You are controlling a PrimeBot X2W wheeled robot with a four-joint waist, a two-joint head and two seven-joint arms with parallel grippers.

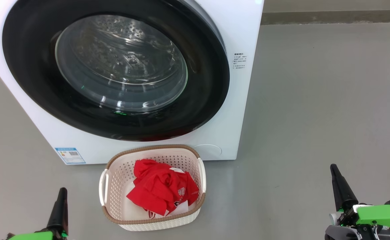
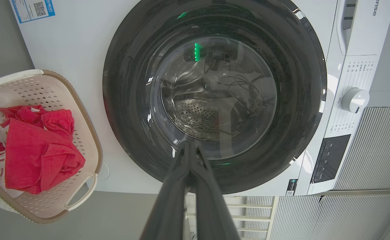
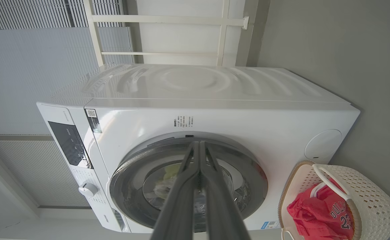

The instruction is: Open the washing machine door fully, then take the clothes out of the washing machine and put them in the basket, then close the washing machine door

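Grey floor (image 1: 315,100), white washing machine (image 1: 243,100), its door (image 1: 31,66) shut flush.
The red clothes (image 1: 161,188) lie in the basket (image 1: 151,147) at the machine's foot; left gripper (image 1: 61,196) and right gripper (image 1: 335,175) hang pinched closed, empty. An unlatched door, I'd guess, could swing out over the basket.

Washing machine door (image 1: 31,83) shut on washing machine (image 1: 243,33), upper left to centre of frame: drum (image 1: 121,60) barred. Basket (image 1: 154,148) bottom centre, just before machine front, top open, clothes (image 1: 158,188) heaped inside. Grey floor (image 1: 315,100) across right half bare: wide passage; narrower strip lower left.
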